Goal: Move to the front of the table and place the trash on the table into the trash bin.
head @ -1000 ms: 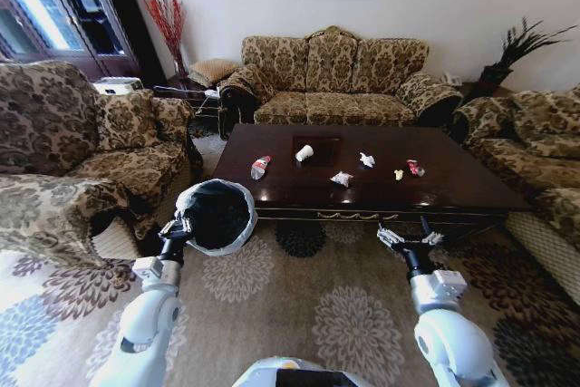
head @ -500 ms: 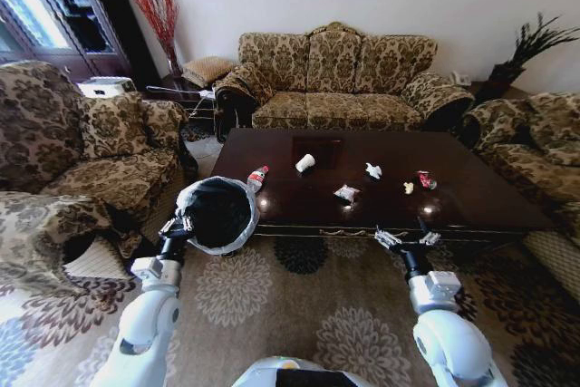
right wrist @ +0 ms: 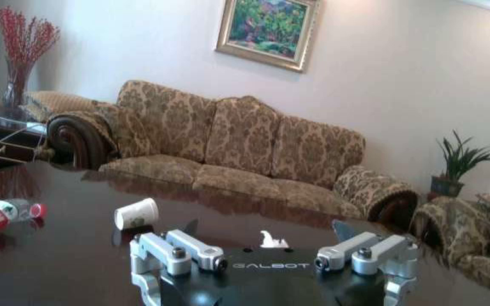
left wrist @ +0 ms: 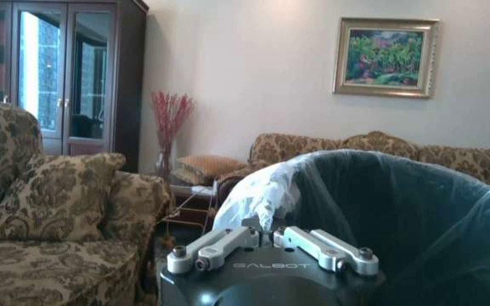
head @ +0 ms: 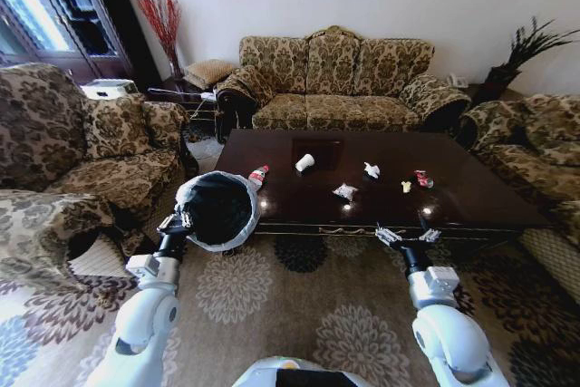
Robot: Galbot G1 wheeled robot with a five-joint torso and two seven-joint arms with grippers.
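Table (head: 471, 201) first: the robot stands before its near long edge, so the drive up looks about done, while none of the clearing has begun.

Next in size, the trash bin (head: 217, 210) is held up off the carpet at the table's near left corner, its white rim pinched in the left gripper (head: 183, 220), whose fingers (left wrist: 215, 245) are drawn together on the rim and the whitish liner. Nothing can be made out inside it from here.

On the tabletop all the litter lies where it must be fetched from. A clear bottle (head: 258, 175) with a red label lies toward the left end, a white paper cup (head: 304, 162) on its side near the middle, a crumpled wrapper (head: 344, 191) closer to the near edge, another white wrapper (head: 371, 170) beyond it, then a yellowish scrap (head: 406, 186) and a crushed can (head: 420, 178) toward the right.

The right gripper (head: 405, 236) hovers at the near edge with its fingers spread wide and nothing between them. Every piece remains to be binned, I'd judge.
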